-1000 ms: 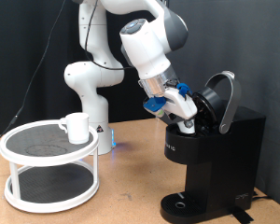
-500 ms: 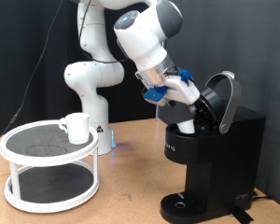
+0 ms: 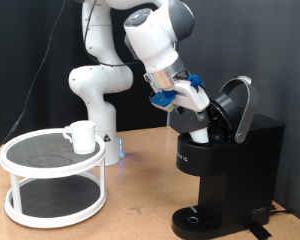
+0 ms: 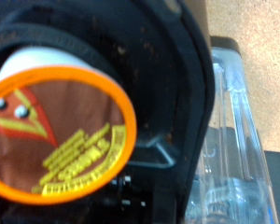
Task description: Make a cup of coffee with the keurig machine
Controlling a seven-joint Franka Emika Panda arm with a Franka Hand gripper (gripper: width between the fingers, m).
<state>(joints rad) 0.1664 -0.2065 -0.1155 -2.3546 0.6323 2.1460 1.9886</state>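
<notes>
The black keurig machine [image 3: 230, 165] stands at the exterior view's right with its domed lid [image 3: 238, 105] tilted open. My gripper [image 3: 202, 118] reaches over the open chamber from the left. A brown-topped pod with an orange rim [image 4: 61, 131] sits in the black pod holder; its white body shows in the exterior view [image 3: 200, 133] under my fingertips. No fingers show in the wrist view. The white cup [image 3: 82, 136] stands on a round rack at the exterior view's left, far from my gripper.
The white two-tier round rack [image 3: 30, 190] takes up the table's left. The arm's white base [image 3: 98, 120] stands behind it. The machine's round drip base [image 3: 195, 218] is bare. The clear water tank [image 4: 238, 140] shows beside the chamber.
The hand has risen and tilted a little from a second ago, while the pod's white body stays in the chamber. Over the last half second the hand has moved slightly.
</notes>
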